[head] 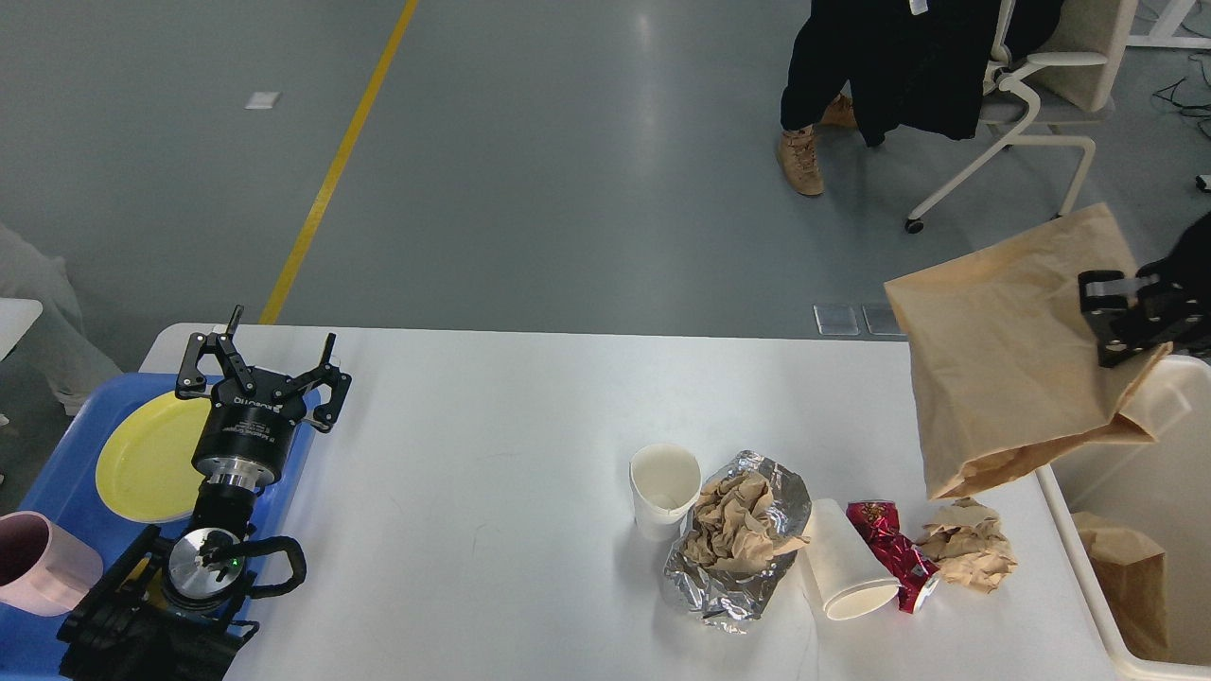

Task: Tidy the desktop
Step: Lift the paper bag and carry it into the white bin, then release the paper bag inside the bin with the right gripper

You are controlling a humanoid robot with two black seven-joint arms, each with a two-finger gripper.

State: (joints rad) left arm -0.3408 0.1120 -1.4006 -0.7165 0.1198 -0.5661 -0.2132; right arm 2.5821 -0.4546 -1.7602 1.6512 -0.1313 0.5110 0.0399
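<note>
The white desktop (473,426) fills the lower view. My right gripper (1114,322) is at the far right, shut on a brown paper bag (1012,359) that hangs in the air over the table's right edge and the cream bin (1164,397). My left gripper (260,374) stands open above the left edge of the desktop, holding nothing. Near the front right lie an upright white paper cup (664,487), crumpled foil with brown paper (733,544), a tipped white cup (847,563), a crushed red can (891,553) and a brown paper wad (967,544).
A blue tray (57,473) at the left holds a yellow plate (147,459) and a pink mug (38,563). Another brown bag (1131,577) lies inside the bin. Beyond the table, a person (880,66) stands by a chair (1031,104).
</note>
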